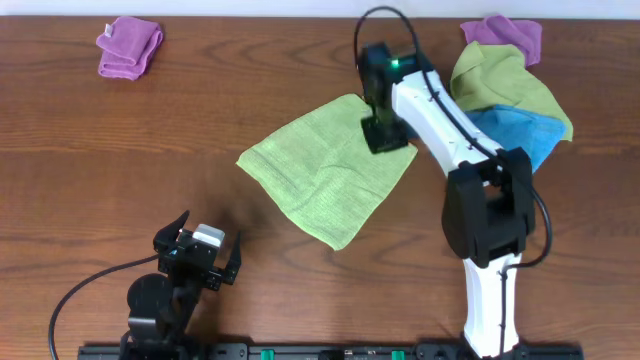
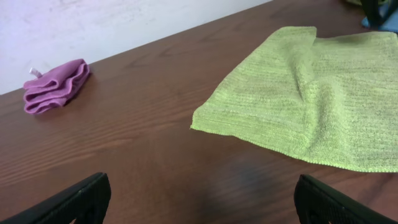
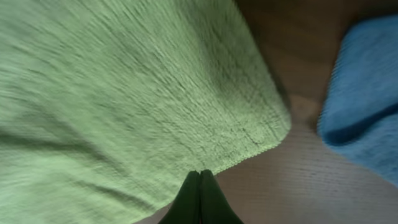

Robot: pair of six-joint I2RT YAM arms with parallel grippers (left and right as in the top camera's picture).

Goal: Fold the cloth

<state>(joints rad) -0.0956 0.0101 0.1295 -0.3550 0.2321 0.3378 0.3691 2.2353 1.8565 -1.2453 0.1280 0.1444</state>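
Brown wooden table (image 1: 80,150) — green cloth (image 1: 325,170) spread flat near its middle. Right gripper (image 1: 383,135) over the green cloth's far right corner, fingers pressed together; whether fabric lies between them cannot be told. Left gripper (image 1: 205,245) apart from the cloth — fingers spread wide. Blue cloth (image 1: 520,135) just beyond that same corner.
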